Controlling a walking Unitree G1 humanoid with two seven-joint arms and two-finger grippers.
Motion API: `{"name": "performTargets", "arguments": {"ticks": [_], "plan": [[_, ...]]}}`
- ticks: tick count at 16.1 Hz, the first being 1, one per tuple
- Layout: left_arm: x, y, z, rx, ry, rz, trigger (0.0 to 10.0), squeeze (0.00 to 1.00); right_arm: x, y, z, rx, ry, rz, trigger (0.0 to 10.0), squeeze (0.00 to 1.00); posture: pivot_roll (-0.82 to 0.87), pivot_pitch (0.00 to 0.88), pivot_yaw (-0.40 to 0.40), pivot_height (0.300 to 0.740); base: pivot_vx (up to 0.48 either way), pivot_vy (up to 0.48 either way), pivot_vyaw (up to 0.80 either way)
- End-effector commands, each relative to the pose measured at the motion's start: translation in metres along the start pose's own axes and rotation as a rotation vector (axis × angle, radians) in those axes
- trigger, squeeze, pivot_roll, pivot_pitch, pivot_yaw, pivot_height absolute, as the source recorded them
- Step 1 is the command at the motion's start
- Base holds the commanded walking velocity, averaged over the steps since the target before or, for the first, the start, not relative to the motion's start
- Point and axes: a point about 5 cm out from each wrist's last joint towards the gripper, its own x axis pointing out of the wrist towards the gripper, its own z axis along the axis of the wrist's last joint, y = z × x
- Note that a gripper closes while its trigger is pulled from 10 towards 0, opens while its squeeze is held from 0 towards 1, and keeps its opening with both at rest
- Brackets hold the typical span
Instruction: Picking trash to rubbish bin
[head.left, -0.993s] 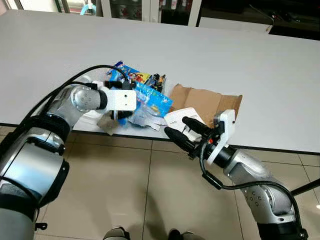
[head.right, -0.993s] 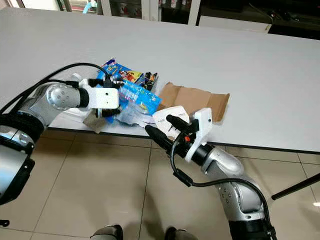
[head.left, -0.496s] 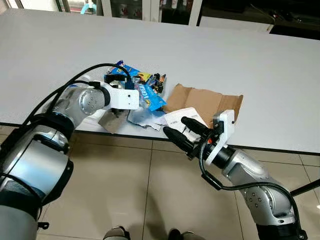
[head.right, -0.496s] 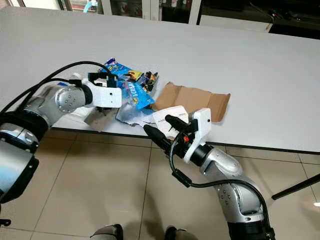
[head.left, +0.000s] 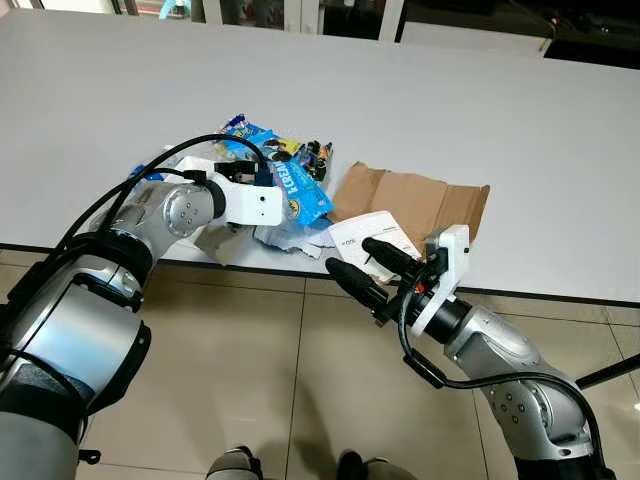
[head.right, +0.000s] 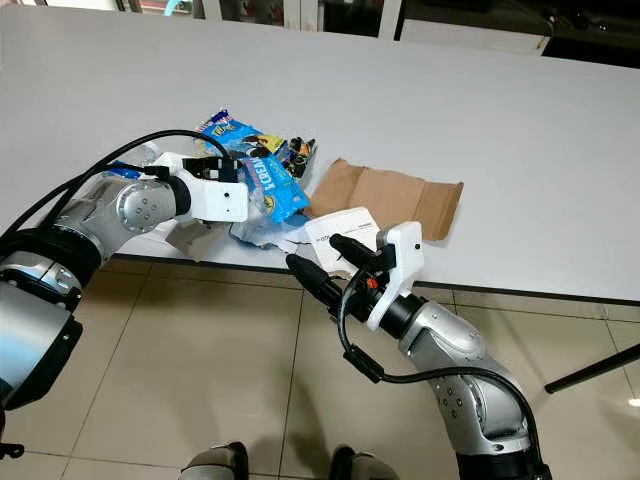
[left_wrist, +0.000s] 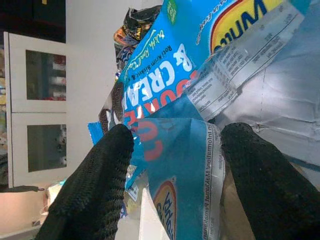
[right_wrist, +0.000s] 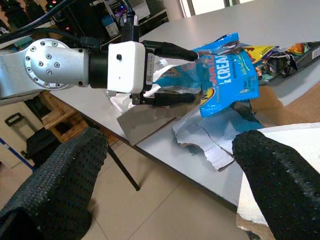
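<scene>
A pile of trash lies at the white table's (head.left: 500, 100) front edge: a blue snack wrapper (head.left: 300, 190), torn silver foil (head.left: 285, 237), a dark wrapper (head.left: 315, 155), a white printed paper (head.left: 368, 232) and a brown cardboard sheet (head.left: 415, 200). My left gripper (head.left: 268, 195) reaches into the pile from the left. It is open, and the blue wrapper (left_wrist: 170, 125) lies between its two fingers. My right gripper (head.left: 350, 254) hangs open just above the table edge, by the white paper, with nothing in it.
Beige floor tiles (head.left: 250, 380) spread below the table edge. A dark table leg (head.left: 610, 375) slants at the far right. Cabinets (head.left: 260, 10) stand behind the table. The table's far and right parts are bare.
My left gripper has turned and pushed further into the pile, and the blue wrapper has bunched up between its fingers. The right gripper has barely moved.
</scene>
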Motion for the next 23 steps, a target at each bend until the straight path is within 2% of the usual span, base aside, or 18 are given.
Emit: {"name": "performTargets", "arguments": {"ticks": [1, 5, 19, 20, 22, 23], "plan": [[0.003, -0.008, 0.002, 0.023, -0.011, -0.019, 0.0, 0.00, -0.001, 0.003, 0.001, 0.002, 0.000, 0.001, 10.0, 0.00, -0.09, 0.184, -0.046, 0.740, 0.000, 0.000, 0.00], [0.003, -0.008, 0.004, 0.056, -0.017, -0.004, 0.0, 0.00, -0.001, 0.004, 0.001, 0.003, -0.002, -0.007, 10.0, 0.00, -0.09, 0.187, -0.045, 0.740, 0.000, 0.000, 0.00], [0.003, -0.005, 0.005, 0.066, -0.020, 0.018, 0.0, 0.00, 0.001, 0.001, -0.001, 0.006, -0.001, -0.012, 10.0, 0.00, -0.08, 0.173, -0.043, 0.740, 0.000, 0.000, 0.00], [0.003, 0.000, 0.005, 0.091, -0.010, 0.051, 0.0, 0.00, 0.002, 0.000, -0.001, 0.004, -0.002, -0.012, 10.0, 0.00, -0.09, 0.168, -0.042, 0.740, 0.000, 0.000, 0.00], [0.001, 0.018, 0.008, 0.090, -0.016, 0.149, 0.0, 0.00, 0.003, -0.001, 0.000, 0.002, -0.006, -0.014, 10.0, 0.00, -0.08, 0.161, -0.042, 0.740, 0.000, 0.000, 0.00], [-0.004, 0.041, 0.010, 0.067, -0.019, 0.285, 10.0, 0.00, 0.004, -0.002, 0.000, 0.000, -0.008, -0.016, 10.0, 0.00, -0.08, 0.155, -0.044, 0.740, 0.000, 0.000, 0.00]]}}
